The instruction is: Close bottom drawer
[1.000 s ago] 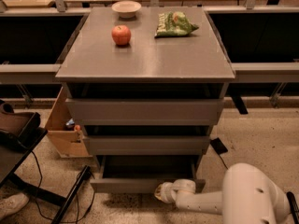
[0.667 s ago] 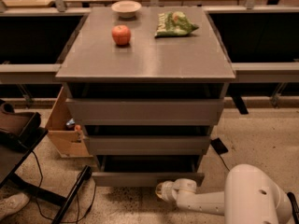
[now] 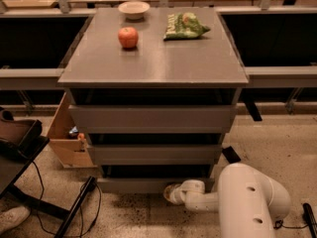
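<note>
The bottom drawer [image 3: 133, 184] is the narrowest grey front at the foot of the grey cabinet [image 3: 153, 63]. It is still partly open under the two wider fronts, and a dark strip of its interior shows. My gripper [image 3: 171, 192] is low near the floor, against the right part of the drawer's front. My white arm [image 3: 247, 197] reaches in from the lower right.
An apple [image 3: 128, 36], a white bowl [image 3: 133, 8] and a green chip bag [image 3: 184, 26] lie on the cabinet top. A cardboard box [image 3: 67, 143] stands left of the cabinet. A dark stand with cables [image 3: 29, 182] is at the lower left.
The bottom drawer has slid inward from clearly pulled out to partly open. My gripper has followed it toward the cabinet.
</note>
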Available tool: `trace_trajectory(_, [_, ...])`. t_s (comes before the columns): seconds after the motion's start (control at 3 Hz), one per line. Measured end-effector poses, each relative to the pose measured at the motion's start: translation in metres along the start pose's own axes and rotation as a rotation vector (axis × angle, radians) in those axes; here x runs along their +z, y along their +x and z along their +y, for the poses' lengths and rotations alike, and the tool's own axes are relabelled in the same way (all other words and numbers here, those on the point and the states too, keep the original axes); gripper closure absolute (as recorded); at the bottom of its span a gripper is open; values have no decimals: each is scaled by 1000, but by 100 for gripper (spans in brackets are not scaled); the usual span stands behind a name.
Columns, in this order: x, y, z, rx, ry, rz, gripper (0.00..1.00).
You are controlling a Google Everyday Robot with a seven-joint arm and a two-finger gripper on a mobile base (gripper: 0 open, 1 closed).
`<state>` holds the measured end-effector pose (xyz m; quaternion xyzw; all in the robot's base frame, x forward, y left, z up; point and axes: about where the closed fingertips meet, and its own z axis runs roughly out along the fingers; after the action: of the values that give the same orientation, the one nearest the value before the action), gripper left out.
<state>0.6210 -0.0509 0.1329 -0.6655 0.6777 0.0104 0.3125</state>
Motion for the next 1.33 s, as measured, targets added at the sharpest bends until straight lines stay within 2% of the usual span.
trace_trajectory(0.33, [0,0,0,0,0,0,81])
trace_trajectory(0.67, [0,0,0,0,0,0,50])
trace_trajectory(1.33, [0,0,0,0,0,0,0])
